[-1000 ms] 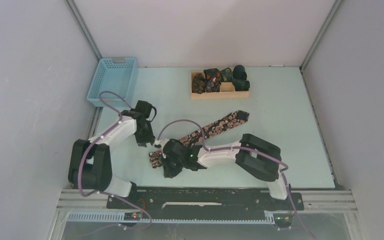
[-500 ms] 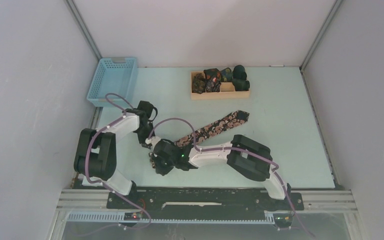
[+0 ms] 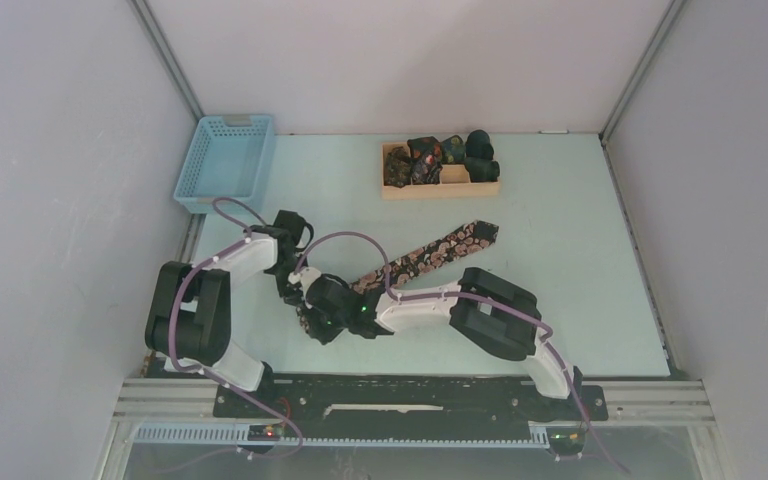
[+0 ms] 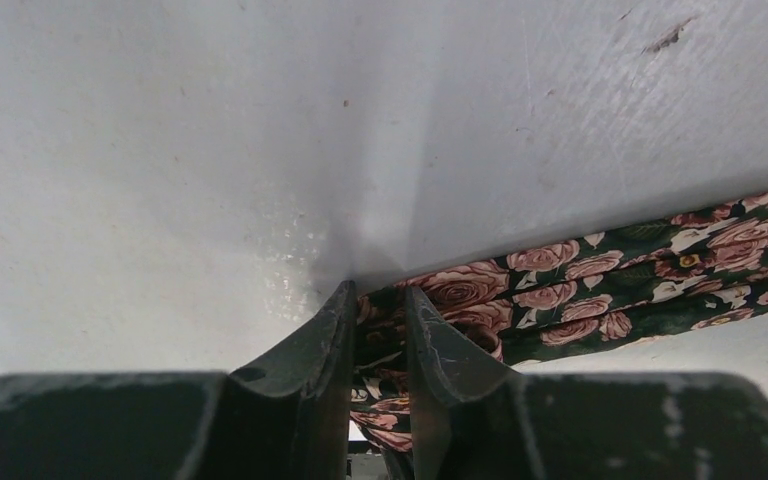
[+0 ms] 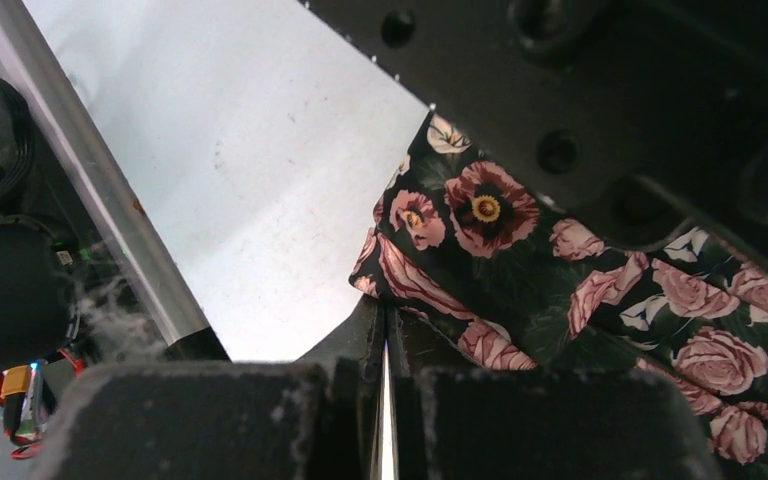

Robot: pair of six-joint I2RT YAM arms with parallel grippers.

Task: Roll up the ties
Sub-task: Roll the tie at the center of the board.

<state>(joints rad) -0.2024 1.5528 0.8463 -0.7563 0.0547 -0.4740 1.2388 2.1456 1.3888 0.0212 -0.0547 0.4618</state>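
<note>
Open table lies right of the tie; basket and tray block the far edge.

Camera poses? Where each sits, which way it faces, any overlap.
Top external: above, behind the bases, looking down on the table; left gripper and right gripper show on their arms.
Left wrist: low over the table, looking along its fingers, shut on the tie.
Right wrist: likewise low, its fingers closed on the tie's end.
Shared: both wrists see that tie end.
</note>
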